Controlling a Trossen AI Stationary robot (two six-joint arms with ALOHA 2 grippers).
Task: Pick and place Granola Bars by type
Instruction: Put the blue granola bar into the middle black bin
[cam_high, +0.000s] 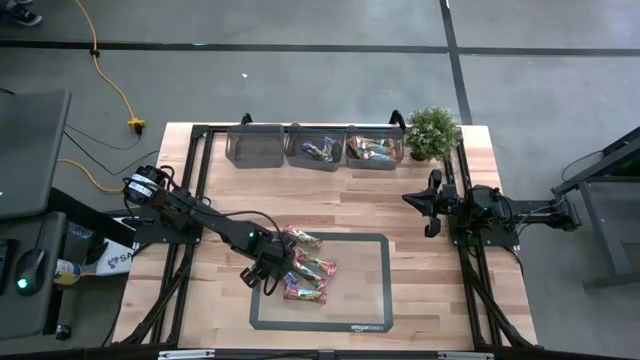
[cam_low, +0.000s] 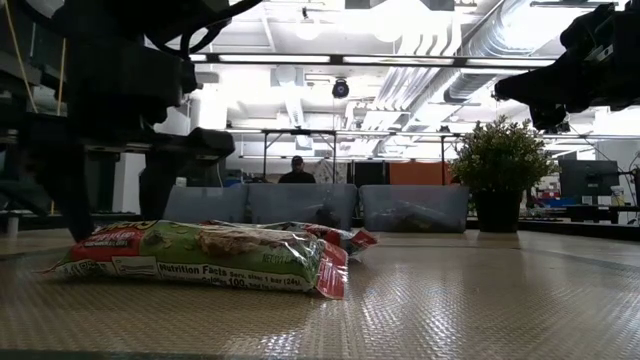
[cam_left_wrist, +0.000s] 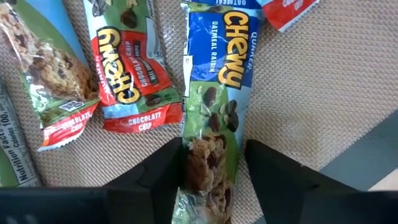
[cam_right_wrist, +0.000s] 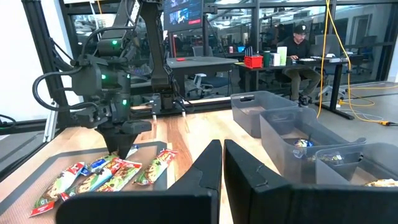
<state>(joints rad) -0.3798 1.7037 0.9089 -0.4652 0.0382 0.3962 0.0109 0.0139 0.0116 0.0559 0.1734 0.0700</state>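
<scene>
Wooden table with a grey mat holding a cluster of granola bars at the mat's left side. One blue-and-green oatmeal raisin bar lies flat between the left gripper's fingers, which straddle it, spread and not visibly gripping. Three grey bins line the far edge beside a potted plant. The right gripper waits raised at the table's right side, fingers clenched on nothing.
</scene>
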